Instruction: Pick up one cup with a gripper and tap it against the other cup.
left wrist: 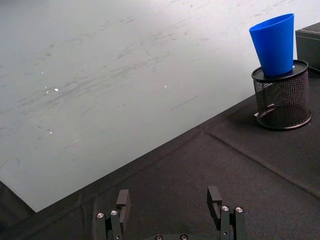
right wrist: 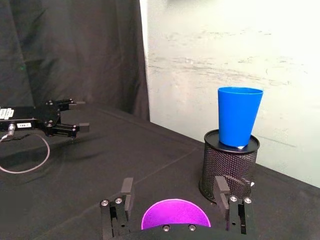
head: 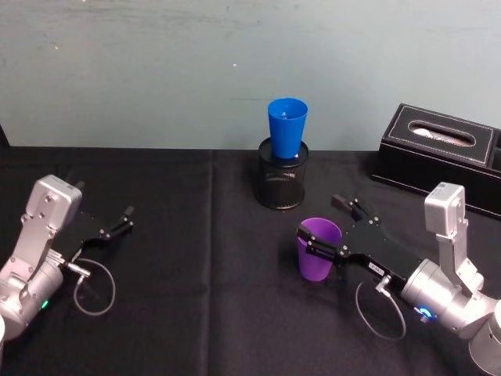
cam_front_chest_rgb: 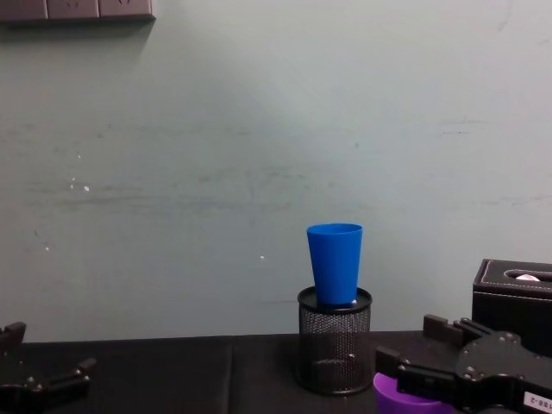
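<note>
The short purple cup (head: 318,258) stands on the black tablecloth right of centre. My right gripper (head: 319,218) is open and straddles it at rim height. In the right wrist view the purple cup (right wrist: 175,216) sits between the two fingers (right wrist: 127,193) with a small gap on each side. The taller blue cup (head: 287,128) stands upright on an upturned black mesh pen holder (head: 282,178) just behind, and also shows as the blue cup (right wrist: 239,115) and blue cup (cam_front_chest_rgb: 335,263). My left gripper (head: 119,222) rests open at the table's left, holding nothing.
A black tissue box (head: 442,153) sits at the back right, close to the right arm. A fold line runs across the black tablecloth (head: 211,258). A pale green wall stands close behind the table. Grey cables loop beside both arms.
</note>
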